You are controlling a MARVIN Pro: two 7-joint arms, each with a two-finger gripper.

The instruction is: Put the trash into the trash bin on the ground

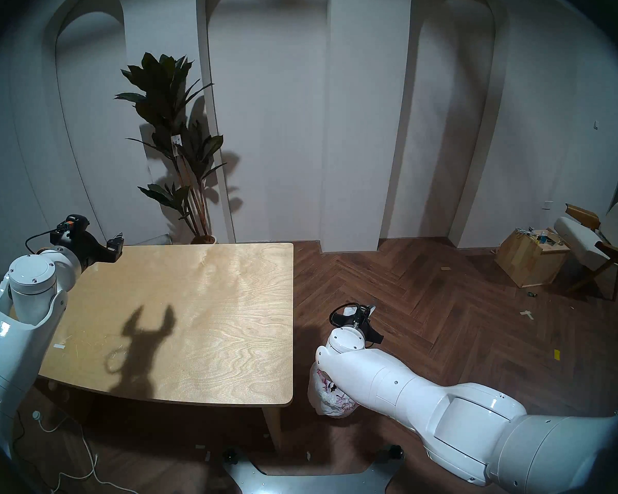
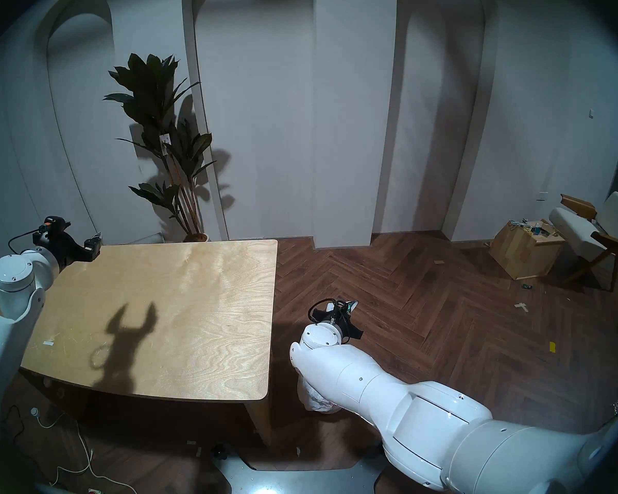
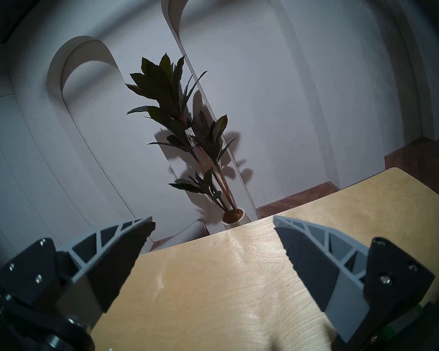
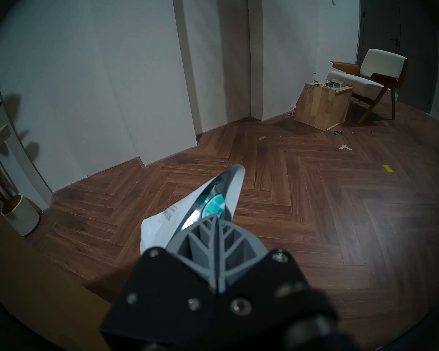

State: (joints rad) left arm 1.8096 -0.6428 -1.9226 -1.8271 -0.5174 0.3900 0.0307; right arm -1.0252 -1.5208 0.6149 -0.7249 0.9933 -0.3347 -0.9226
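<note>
My right gripper (image 4: pixel 217 217) is shut on a crumpled white wrapper with teal print (image 4: pixel 214 198), which sticks out past the fingertips. From the head, that gripper (image 1: pixel 366 313) hangs low over the floor, right of the table, with the wrapper (image 1: pixel 371 308) at its tip. The trash bin (image 1: pixel 327 399), lined with a white bag printed in red-pink, stands on the floor beneath my right forearm, nearer to me than the gripper and mostly hidden by the arm. My left gripper (image 3: pixel 213 220) is open and empty above the table's far left corner (image 1: pixel 116 245).
The wooden table (image 1: pixel 193 304) carries only a small white tape strip (image 1: pixel 59 346). A potted plant (image 1: pixel 179 144) stands behind it. A wooden cube box (image 1: pixel 530 259) and a chair (image 1: pixel 600 240) are at the far right. A white cable (image 1: pixel 68 457) lies on the floor at my left.
</note>
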